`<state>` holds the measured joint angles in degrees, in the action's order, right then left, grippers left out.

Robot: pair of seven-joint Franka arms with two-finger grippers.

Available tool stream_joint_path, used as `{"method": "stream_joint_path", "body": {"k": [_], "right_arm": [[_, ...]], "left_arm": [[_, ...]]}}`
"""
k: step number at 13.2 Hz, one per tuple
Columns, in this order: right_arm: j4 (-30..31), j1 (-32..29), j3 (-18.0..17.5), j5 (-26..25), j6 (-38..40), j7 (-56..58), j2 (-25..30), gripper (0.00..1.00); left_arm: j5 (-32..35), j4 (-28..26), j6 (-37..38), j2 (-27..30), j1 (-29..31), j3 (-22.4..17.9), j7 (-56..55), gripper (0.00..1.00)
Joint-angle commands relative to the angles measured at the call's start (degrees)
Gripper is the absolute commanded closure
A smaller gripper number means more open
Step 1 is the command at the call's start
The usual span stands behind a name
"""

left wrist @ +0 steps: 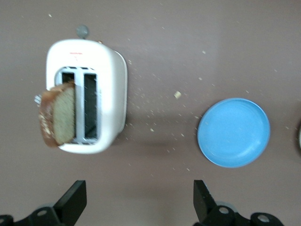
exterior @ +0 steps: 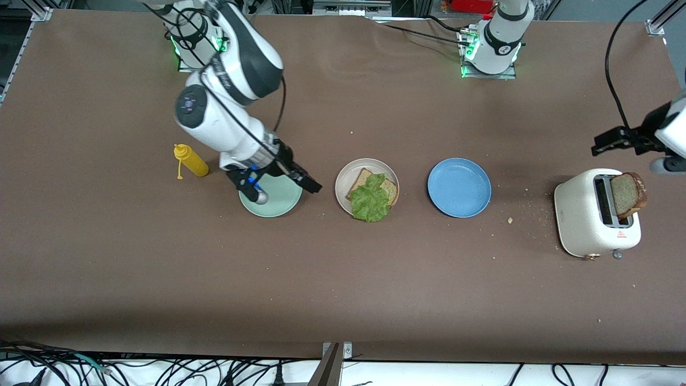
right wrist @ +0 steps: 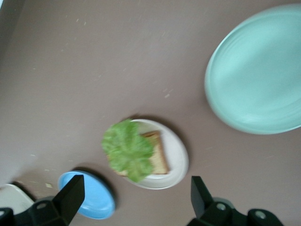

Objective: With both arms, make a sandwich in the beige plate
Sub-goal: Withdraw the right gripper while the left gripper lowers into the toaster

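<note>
- The beige plate (exterior: pixel 367 184), between the mint-green plate (exterior: pixel 270 197) and the blue plate (exterior: pixel 459 187), carries a bread slice (exterior: pixel 388 186) topped with lettuce (exterior: pixel 371 200).
- The right gripper (exterior: pixel 282 185) is held over the mint-green plate, beside the sandwich, fingers spread wide and empty.
- The left gripper (left wrist: pixel 138 200) hangs near the toaster (exterior: pixel 596 214), fingers wide apart, nothing gripped.

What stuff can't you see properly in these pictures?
- Bread slice under the lettuce on the beige plate: mostly covered by the leaf, front and right wrist views.
- Left end effector: cut off by the front view's edge; the left wrist view shows only the fingertips.
- Mint-green plate: partly hidden by the right end effector, front view.
- Toaster slots: the inside is too dark to see.
</note>
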<state>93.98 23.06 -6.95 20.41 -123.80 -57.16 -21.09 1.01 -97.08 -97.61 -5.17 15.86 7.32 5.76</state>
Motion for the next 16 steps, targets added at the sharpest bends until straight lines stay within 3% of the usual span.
{"method": "stream_joint_path", "body": {"k": [1, 4, 6, 7, 8, 9, 10, 11, 13, 14, 16], "right_arm": [[-1.78, -4.58, -0.96, -6.14, 8.9, 8.0, 2.53, 0.0], [-3.09, -11.96, -1.04, -11.7, 17.69, 21.78, 4.65, 0.0], [-5.38, -16.97, -1.13, -15.37, 22.44, 29.53, 4.74, 0.0], [-6.43, -18.39, -1.39, -18.36, 23.5, 33.13, 4.74, 0.0], [-7.92, -18.84, -1.4, -20.47, 23.86, 36.74, 4.74, 0.0], [-8.9, -20.76, -1.48, -21.02, 24.91, 39.38, 4.74, 0.0], [-9.86, -23.47, -3.05, -21.11, 25.27, 41.85, 4.74, 0.0], [-10.66, -26.81, -5.76, -21.46, 25.53, 43.7, 4.74, 0.0], [-11.54, -30.61, -9.82, -24.87, 25.98, 44.42, 5.09, 0.0], [-11.54, -30.62, -10.09, -27.59, 25.98, 44.77, 5.18, 0.0], [-10.93, -30.88, -10.18, -28.32, 26.06, 44.77, 6.14, 0.0]], "left_arm": [[-0.3, 0.85, -5.19, -5.36, 5.3, 0.42, 7.05, 0.0], [5.22, -0.04, -11.79, -9.76, 7.33, 0.5, 8.31, 0.0], [5.41, -0.21, -14.44, -12.66, 8.74, 0.42, 8.92, 0.01], [5.5, -0.21, -15.14, -13.89, 9.7, 0.42, 9.1, 0.06], [5.5, -0.3, -15.15, -14.95, 10.76, 0.5, 9.45, 0.16], [5.5, -0.74, -15.06, -15.4, 10.85, 0.5, 11.36, 0.41], [5.5, -0.91, -14.45, -15.4, 10.94, 0.5, 12.43, 0.84], [5.5, -0.83, -13.75, -15.49, 10.94, 0.42, 12.7, 1.0], [5.5, -0.57, -13.04, -15.31, 11.03, 0.42, 12.53, 1.0], [5.5, -0.13, -12.34, -15.23, 11.03, 0.33, 12.44, 1.0], [5.5, 0.31, -11.37, -14.79, 11.12, 0.24, 11.91, 1.0]]}}
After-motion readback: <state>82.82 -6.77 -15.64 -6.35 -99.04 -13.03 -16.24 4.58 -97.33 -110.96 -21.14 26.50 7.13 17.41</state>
